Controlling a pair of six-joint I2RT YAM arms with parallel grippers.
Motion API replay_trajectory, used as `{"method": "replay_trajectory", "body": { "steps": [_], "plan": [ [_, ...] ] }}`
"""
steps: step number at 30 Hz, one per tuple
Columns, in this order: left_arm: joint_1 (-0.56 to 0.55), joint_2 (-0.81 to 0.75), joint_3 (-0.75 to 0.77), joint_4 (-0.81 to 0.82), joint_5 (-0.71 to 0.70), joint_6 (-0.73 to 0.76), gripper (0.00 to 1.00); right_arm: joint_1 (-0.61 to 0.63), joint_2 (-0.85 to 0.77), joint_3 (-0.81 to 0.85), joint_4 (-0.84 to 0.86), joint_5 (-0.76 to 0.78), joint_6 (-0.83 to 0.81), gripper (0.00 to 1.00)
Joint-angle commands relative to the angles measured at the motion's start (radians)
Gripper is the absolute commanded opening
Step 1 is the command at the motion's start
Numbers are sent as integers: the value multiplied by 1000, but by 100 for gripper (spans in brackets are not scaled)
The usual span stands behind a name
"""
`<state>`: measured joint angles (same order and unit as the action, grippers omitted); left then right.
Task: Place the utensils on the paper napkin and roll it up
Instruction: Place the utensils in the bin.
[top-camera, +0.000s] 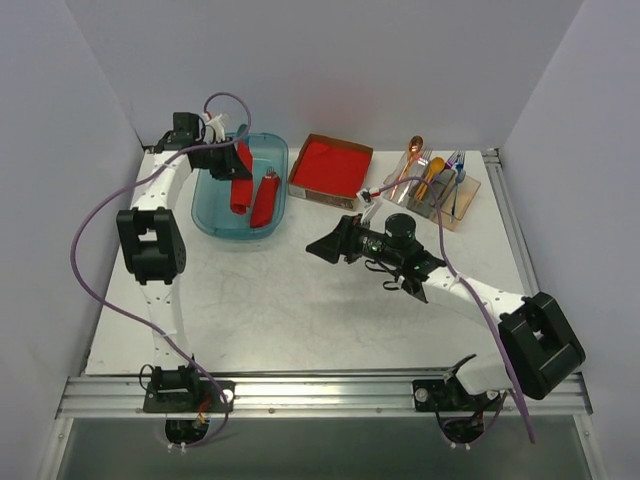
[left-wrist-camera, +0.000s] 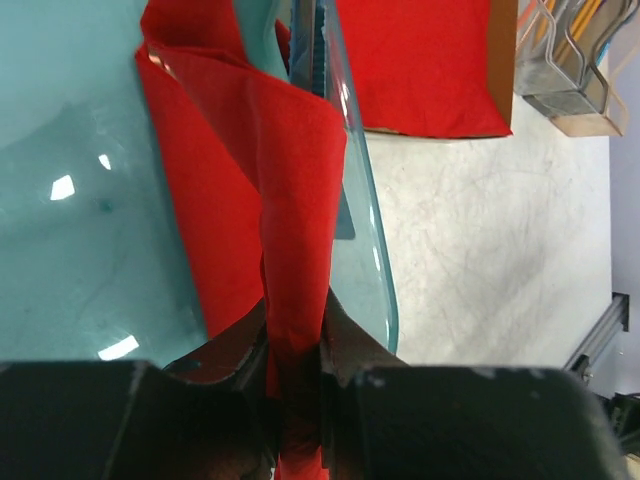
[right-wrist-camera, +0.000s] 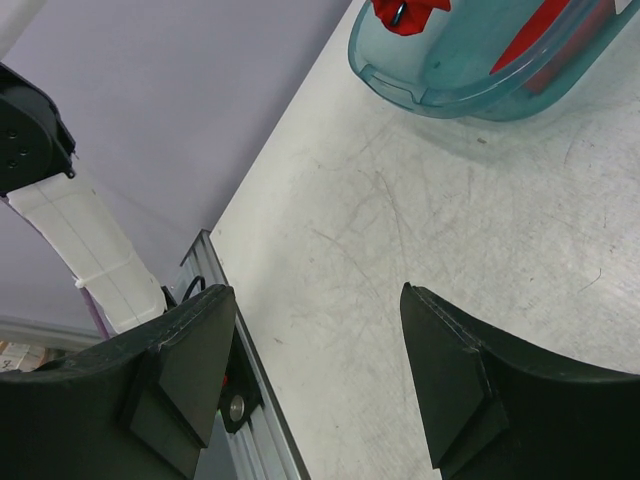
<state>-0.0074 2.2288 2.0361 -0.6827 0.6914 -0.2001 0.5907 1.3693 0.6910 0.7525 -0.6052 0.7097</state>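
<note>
the left end effector (left-wrist-camera: 295, 345) is pinched tight on the paper napkin (left-wrist-camera: 295, 200), its two dark fingers (left-wrist-camera: 240, 350) pressed against either side of a narrow red fold. from the left wrist the napkin runs away from the fingers as a loose, creased roll that widens toward its far end and is held in the air over a translucent teal tub (left-wrist-camera: 80, 150). whether the utensils sit inside the roll cannot be told. from the top view the left end effector (top-camera: 230, 160) is over the far part of the tub (top-camera: 212, 210), at the back left of the surface (top-camera: 300, 310), with the napkin (top-camera: 241, 190) reaching toward the near side. a second red roll (top-camera: 266, 200) lies in the tub just beside it. to the right of the tub sits a red stack (top-camera: 330, 165) with brown cardboard sides, and further right a clear holder (top-camera: 440, 200) carries an orange spoon (top-camera: 415, 146) and a yellow utensil (top-camera: 433, 175). the right end effector (top-camera: 322, 245) hangs over the middle of the surface, well apart from the tub, its fingers (right-wrist-camera: 190, 350) spread wide with nothing between them.
</note>
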Motion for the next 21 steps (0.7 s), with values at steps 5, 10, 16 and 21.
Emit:
{"method": "replay_trajectory", "body": {
  "steps": [5, 10, 16, 21],
  "plan": [
    [1, 101, 157, -95, -49, 100, 2, 0, -18, -10, 76, -10, 13, 67],
    [1, 149, 167, -72, -38, 96, 2, 0, -7, -13, 82, -10, 13, 66],
    [1, 181, 164, -69, -41, 100, 2, 0, 2, -11, 93, -13, 17, 66],
    [1, 201, 159, -77, -82, 111, 2, 0, 10, -15, 99, -19, 19, 66]
  ]
}}
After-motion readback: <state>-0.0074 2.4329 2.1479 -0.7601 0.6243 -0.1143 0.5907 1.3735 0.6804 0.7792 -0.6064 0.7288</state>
